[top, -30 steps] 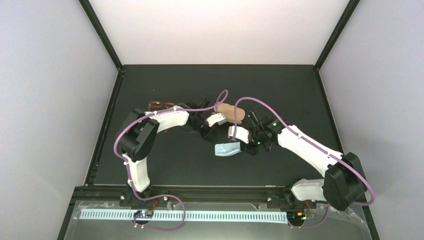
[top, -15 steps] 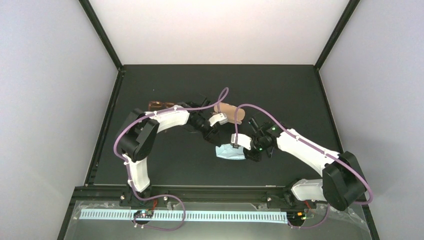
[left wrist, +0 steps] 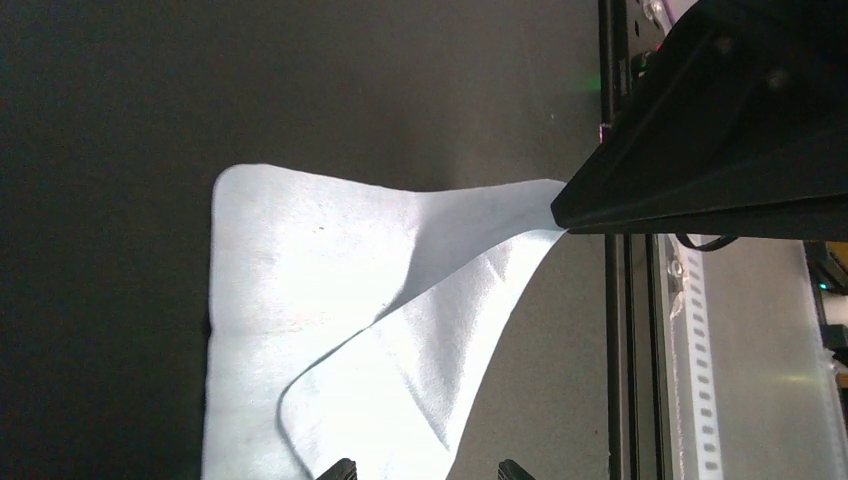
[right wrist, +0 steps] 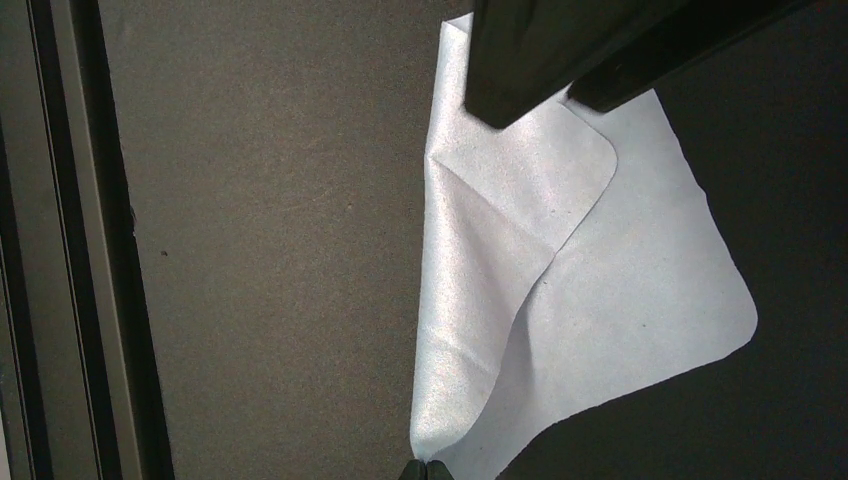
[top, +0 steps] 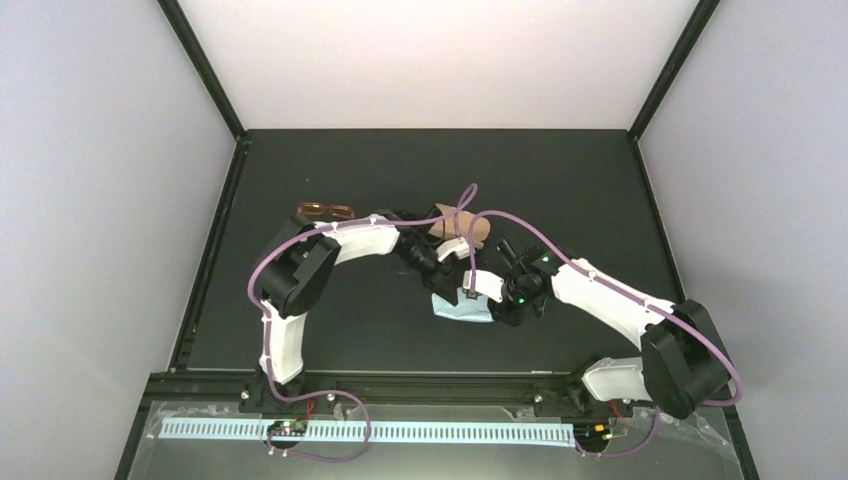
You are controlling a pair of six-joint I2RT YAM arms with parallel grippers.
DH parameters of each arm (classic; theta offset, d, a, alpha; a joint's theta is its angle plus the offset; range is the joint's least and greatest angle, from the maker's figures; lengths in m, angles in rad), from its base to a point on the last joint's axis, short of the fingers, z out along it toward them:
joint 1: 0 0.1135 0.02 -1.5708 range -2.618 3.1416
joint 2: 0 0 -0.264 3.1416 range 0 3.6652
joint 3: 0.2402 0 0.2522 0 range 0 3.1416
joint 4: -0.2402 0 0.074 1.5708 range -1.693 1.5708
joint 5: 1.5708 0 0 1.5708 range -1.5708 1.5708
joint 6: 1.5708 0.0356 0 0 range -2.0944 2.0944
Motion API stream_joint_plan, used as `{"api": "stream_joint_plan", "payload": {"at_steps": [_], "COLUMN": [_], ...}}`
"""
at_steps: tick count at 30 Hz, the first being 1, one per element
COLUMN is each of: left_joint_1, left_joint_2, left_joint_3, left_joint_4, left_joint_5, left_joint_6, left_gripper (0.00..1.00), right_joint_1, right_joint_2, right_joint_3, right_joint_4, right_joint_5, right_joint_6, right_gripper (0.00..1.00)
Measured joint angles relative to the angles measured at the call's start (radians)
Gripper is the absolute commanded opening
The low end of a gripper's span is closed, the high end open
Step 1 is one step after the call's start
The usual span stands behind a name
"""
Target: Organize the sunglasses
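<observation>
The sunglasses (top: pixel 325 211), reddish-brown, lie on the black table at the back left, behind my left arm and apart from both grippers. A small light-blue cloth (top: pixel 460 308) lies at mid-table, one flap folded over itself; it also shows in the left wrist view (left wrist: pixel 320 330) and the right wrist view (right wrist: pixel 620 280). My right gripper (right wrist: pixel 425 472) is shut on one corner of the cloth and holds that corner raised; it also shows in the top view (top: pixel 491 307). My left gripper (left wrist: pixel 425 470) is open just above the cloth's folded flap, far side (top: pixel 452 283).
The oblong brown case (top: pixel 456 226) lies just behind the left gripper. Purple cables loop over both arms. A metal rail (left wrist: pixel 625 350) runs along the table's near edge. Black frame posts and pale walls enclose the table.
My left gripper has moved right and nearer, from beside the case to over the cloth. My right gripper has moved slightly nearer with the cloth corner; the cloth now lies flatter.
</observation>
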Motion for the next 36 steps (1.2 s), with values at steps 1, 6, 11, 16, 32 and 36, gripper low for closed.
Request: {"api": "stream_joint_plan", "payload": {"at_steps": [1, 6, 11, 16, 32, 36], "left_joint_1": [-0.010, -0.041, -0.048, -0.047, -0.060, -0.079], "left_joint_2": [0.010, 0.034, 0.034, 0.031, 0.003, -0.013], "left_joint_3": [0.000, 0.000, 0.000, -0.011, -0.050, -0.069], "left_joint_4": [0.003, 0.013, 0.038, 0.067, 0.116, 0.138], "left_joint_5": [0.000, -0.035, -0.089, -0.126, -0.188, -0.233], "left_joint_6": [-0.007, -0.035, -0.052, -0.056, -0.053, -0.056], "left_gripper": [0.36, 0.38, 0.39, 0.39, 0.24, 0.21], "right_joint_1": [0.000, 0.000, 0.000, 0.000, 0.000, 0.000], "right_joint_2": [0.000, 0.000, -0.001, -0.002, 0.000, 0.004], "right_joint_3": [0.000, 0.000, -0.002, -0.002, -0.002, -0.002], "right_joint_4": [0.000, 0.002, 0.003, 0.003, 0.011, 0.011], "right_joint_5": [0.000, 0.000, 0.000, 0.000, 0.001, 0.002], "right_joint_6": [0.000, 0.005, 0.008, 0.008, 0.007, 0.007], "right_gripper": [0.01, 0.01, 0.01, 0.01, 0.01, 0.01]}}
